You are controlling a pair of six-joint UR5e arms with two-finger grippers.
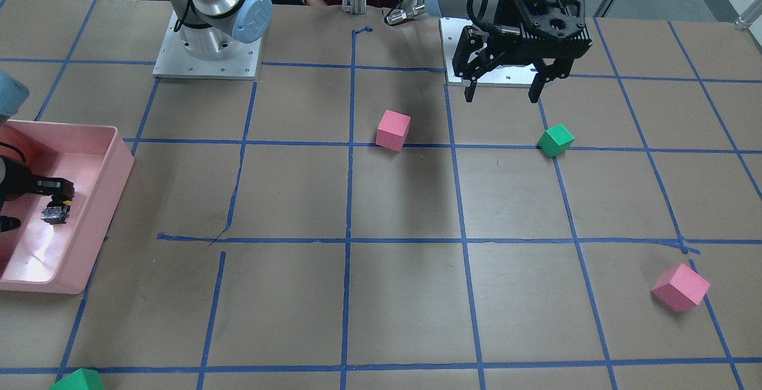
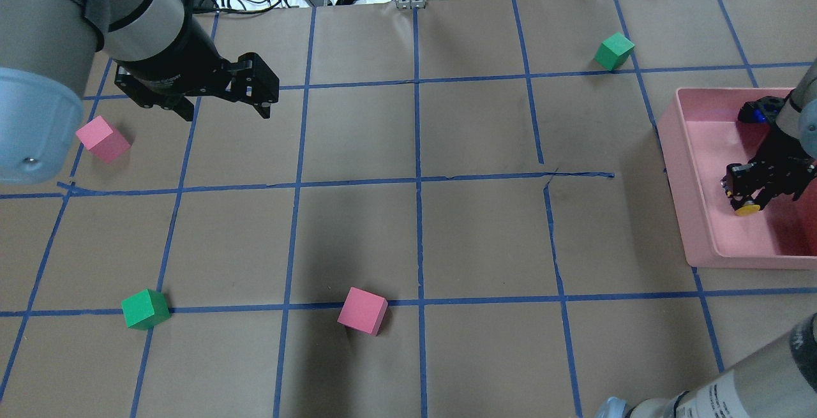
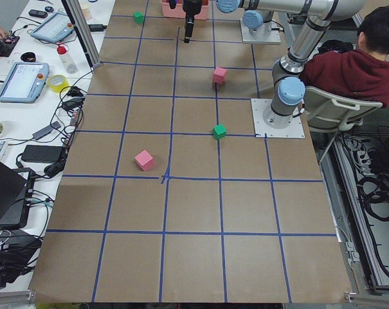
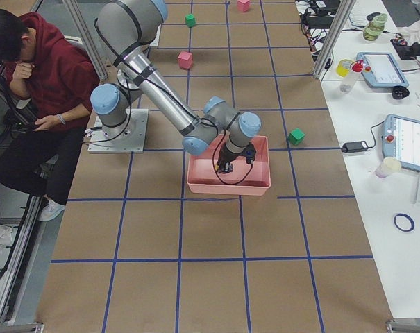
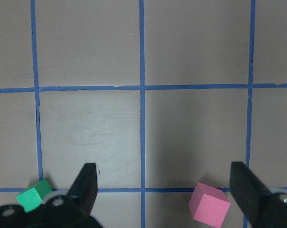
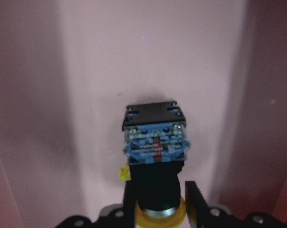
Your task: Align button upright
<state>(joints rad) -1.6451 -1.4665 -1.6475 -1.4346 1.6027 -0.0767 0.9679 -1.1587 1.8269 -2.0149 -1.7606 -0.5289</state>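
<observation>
Inside the smooth pink tray [image 2: 680,196], right pincer [image 6: 160,202] clasps the cylindrical button [image 6: 155,142].

Left gripper [image 2: 224,113] hangs at ten o'clock overhead, jaws wide apart; right gripper [image 2: 743,196] (at three o'clock) points down, clamping the button [image 6: 155,142].

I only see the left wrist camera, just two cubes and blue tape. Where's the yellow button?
Observer: I see the button inside the pink tray, at the table's end on the robot's right.
Operator: Is somebody holding it?
Observer: Yes, the right gripper is shut on it, near its yellow cap.
Operator: Which way does it point?
Observer: Its cap is by the gripper and its base points away, toward the tray floor.
</observation>
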